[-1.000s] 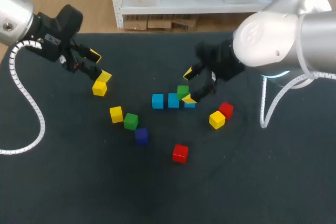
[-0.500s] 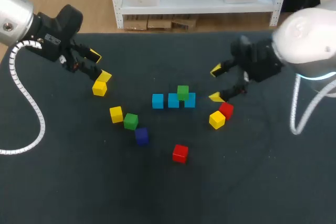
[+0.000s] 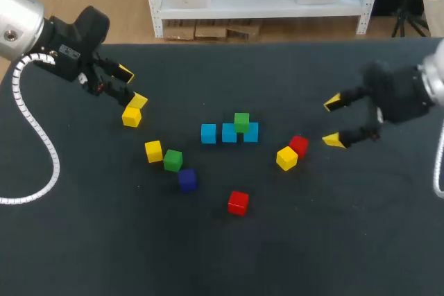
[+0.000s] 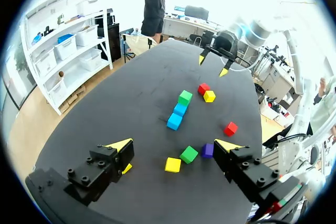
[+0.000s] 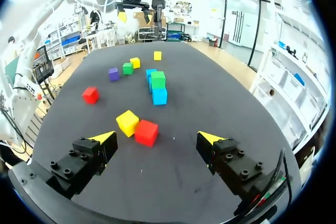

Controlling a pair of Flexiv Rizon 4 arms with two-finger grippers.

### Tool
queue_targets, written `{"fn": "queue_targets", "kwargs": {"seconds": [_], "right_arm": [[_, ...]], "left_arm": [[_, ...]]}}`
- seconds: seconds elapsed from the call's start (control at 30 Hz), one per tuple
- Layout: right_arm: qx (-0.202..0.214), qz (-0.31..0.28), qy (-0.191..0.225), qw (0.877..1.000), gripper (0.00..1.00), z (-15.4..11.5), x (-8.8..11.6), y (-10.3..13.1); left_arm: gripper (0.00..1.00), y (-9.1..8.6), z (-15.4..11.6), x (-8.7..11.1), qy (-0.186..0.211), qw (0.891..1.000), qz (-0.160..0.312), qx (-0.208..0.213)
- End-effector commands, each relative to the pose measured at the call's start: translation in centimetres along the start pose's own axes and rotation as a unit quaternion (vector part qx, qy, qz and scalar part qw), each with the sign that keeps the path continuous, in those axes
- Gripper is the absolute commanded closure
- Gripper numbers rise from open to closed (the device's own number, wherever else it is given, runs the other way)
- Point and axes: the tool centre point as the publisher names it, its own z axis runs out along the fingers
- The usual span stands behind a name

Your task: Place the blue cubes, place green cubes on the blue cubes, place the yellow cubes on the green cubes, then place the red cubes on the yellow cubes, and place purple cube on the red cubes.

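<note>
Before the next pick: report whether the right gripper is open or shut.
Open: the right gripper shows yellow tips apart, nothing between.

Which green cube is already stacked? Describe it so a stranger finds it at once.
On the dark table, near its middle, three light blue cubes lie in a row. The green cube sits on top of them, toward the row's right end. The other green cube rests on the table itself, beside a yellow cube.

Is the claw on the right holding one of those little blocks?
No, the right claw's yellow tips stand apart with nothing between them; the nearest red cube and yellow cube lie on the table, apart from it.
</note>
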Motion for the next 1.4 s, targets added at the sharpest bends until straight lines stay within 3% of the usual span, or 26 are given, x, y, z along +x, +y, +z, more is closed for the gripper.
{"fn": "queue_targets", "kwargs": {"seconds": [0.03,0.4,0.9,1.17,1.3,1.4], "right_arm": [[0.006,0.0,-0.015,1.0,0.0,-1.8,1.1,0.7],[0.006,-0.009,-0.044,0.999,0.0,-2.9,2.2,0.8],[-0.01,-0.059,-0.014,0.998,0.0,-3.5,2.0,0.8],[-0.007,-0.056,-0.007,0.998,0.0,-3.5,2.0,0.9],[-0.007,-0.056,-0.007,0.998,0.0,-3.5,2.0,0.9],[-0.007,-0.056,-0.007,0.998,0.0,-3.5,2.0,0.9]], "left_arm": [[0.0,0.0,0.0,0.2,-0.003,1.0,0.001,0.0],[0.0,0.0,0.0,0.2,-0.003,1.0,0.001,0.0],[0.0,0.0,0.0,0.2,-0.003,1.0,0.001,0.0],[0.0,0.0,0.0,0.2,-0.003,1.0,0.001,0.0],[0.0,-0.4,0.2,1.1,0.018,0.997,0.074,0.011],[0.0,-1.1,0.8,1.4,0.066,0.988,0.141,0.02]]}}
